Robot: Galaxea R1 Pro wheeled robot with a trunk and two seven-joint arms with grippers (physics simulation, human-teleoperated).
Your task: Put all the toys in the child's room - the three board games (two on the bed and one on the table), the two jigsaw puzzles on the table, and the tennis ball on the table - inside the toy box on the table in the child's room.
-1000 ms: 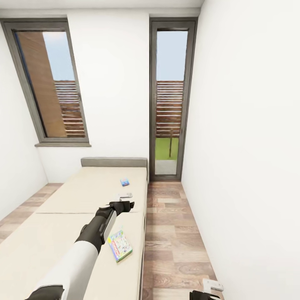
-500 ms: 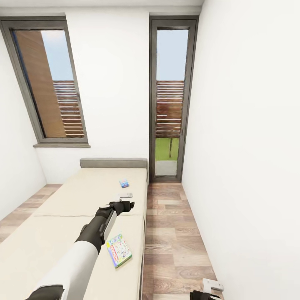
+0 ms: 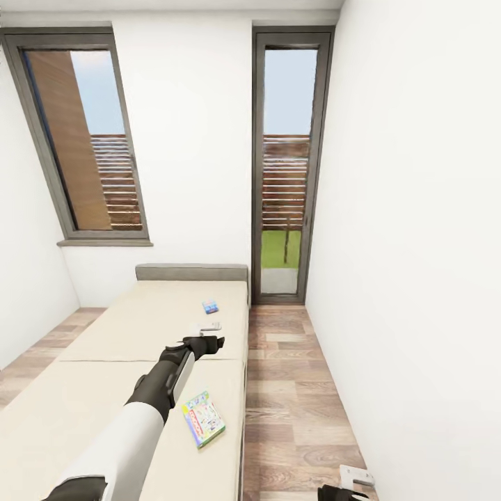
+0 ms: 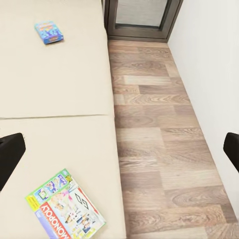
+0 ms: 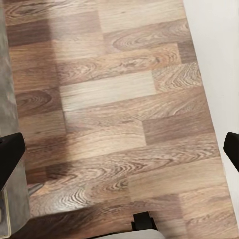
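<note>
The bed (image 3: 104, 362) fills the lower left of the head view, a plain cream-beige slab with a grey headboard against the far white wall. Two board games lie on it. The near game (image 3: 202, 419) sits low and centre, close to the bed's right edge, turned at an angle; in the left wrist view this near game (image 4: 64, 205) shows a green border, pale cover with small cartoon art and a red "MONOPOLY" strip. The far game (image 3: 209, 305) is a small blue box nearer the headboard, well apart from the first; it is also in the wrist view's upper left (image 4: 49, 32), blue with coloured print.

The left gripper (image 3: 211, 334) hangs over the bed between the two games, its fingers (image 4: 10, 154) spread wide at the frame edges, holding nothing. The right gripper (image 3: 355, 480) sits at the bottom right over the wood floor (image 3: 292, 390), fingers (image 5: 10, 157) likewise apart and empty.
</note>
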